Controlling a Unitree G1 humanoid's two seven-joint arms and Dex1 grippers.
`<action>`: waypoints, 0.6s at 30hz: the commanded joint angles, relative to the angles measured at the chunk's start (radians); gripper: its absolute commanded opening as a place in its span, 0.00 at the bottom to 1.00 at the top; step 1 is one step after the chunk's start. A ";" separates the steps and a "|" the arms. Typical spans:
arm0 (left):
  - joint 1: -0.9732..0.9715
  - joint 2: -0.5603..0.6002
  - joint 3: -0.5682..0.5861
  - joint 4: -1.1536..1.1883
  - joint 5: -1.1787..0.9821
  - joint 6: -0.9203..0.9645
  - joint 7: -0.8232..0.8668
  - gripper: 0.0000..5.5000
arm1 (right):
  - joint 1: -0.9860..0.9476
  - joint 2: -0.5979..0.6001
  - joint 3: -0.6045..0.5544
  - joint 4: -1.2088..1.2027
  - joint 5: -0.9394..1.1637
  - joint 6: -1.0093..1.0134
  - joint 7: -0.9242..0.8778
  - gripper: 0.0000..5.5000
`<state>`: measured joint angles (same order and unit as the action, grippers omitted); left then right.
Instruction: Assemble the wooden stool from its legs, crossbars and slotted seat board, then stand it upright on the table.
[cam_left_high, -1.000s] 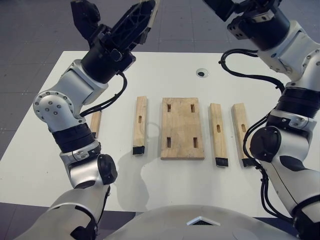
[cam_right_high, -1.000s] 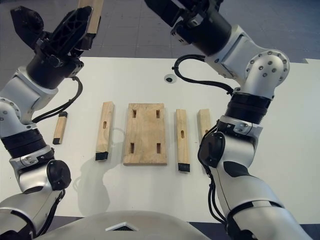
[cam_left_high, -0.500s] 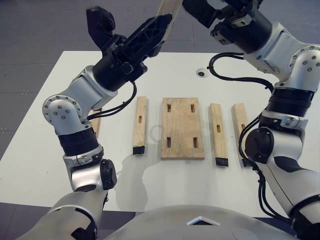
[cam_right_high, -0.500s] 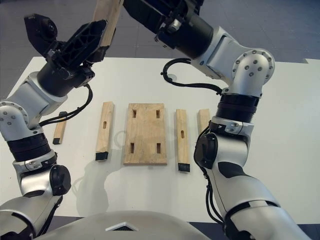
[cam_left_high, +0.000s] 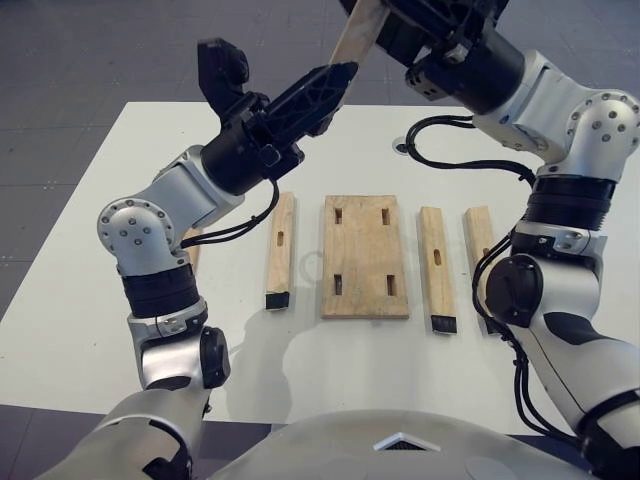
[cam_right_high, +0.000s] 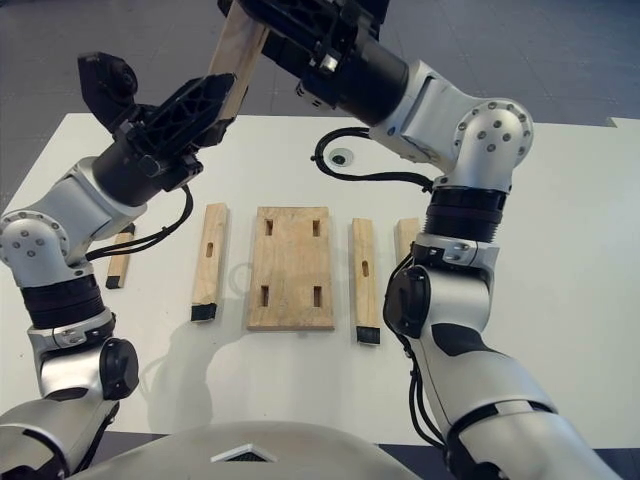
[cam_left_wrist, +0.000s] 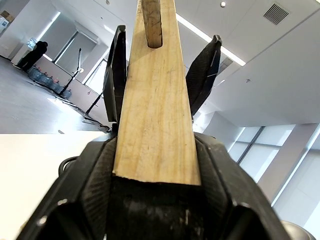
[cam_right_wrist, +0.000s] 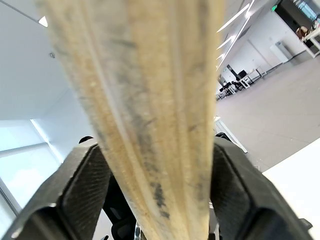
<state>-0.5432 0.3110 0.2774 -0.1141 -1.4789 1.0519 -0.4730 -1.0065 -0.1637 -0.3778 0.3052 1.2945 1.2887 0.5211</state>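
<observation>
My left gripper (cam_left_high: 325, 85) is raised above the table's far edge, shut on a slotted wooden leg (cam_right_high: 240, 55) that points up and away. In the left wrist view the leg's slot (cam_left_wrist: 152, 30) is empty. My right gripper (cam_right_high: 300, 30) is high beside it, closing on that same leg. On the table lie the slotted seat board (cam_left_high: 365, 257), one leg (cam_left_high: 281, 250) to its left, two legs (cam_left_high: 435, 268) (cam_left_high: 481, 255) to its right, and a short crossbar (cam_right_high: 120, 257) at far left.
The white table (cam_left_high: 90, 330) has a round cable hole (cam_left_high: 403, 147) behind the seat board. Bare table surface lies in front of the parts and at both sides. Beyond the far edge is grey floor.
Both arms have swung inward. The left gripper carried its leg to the right, the right gripper came left and down, and the two grippers now meet at that leg above the far edge.
</observation>
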 joint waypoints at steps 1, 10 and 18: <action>-0.003 0.044 0.012 0.014 0.005 -0.002 -0.001 0.38 | -0.005 -0.055 0.035 -0.020 0.026 0.079 0.070 0.43; -0.001 0.065 0.008 0.012 0.014 0.003 -0.009 0.38 | 0.018 -0.080 0.074 -0.047 0.024 0.087 0.112 0.42; 0.016 0.062 -0.013 -0.054 0.058 -0.023 -0.006 0.54 | 0.029 -0.116 0.098 -0.039 -0.034 0.049 0.142 0.40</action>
<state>-0.5412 0.3645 0.2660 -0.1644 -1.4380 1.0434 -0.5011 -0.9709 -0.2651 -0.2997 0.2797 1.2724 1.3345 0.6258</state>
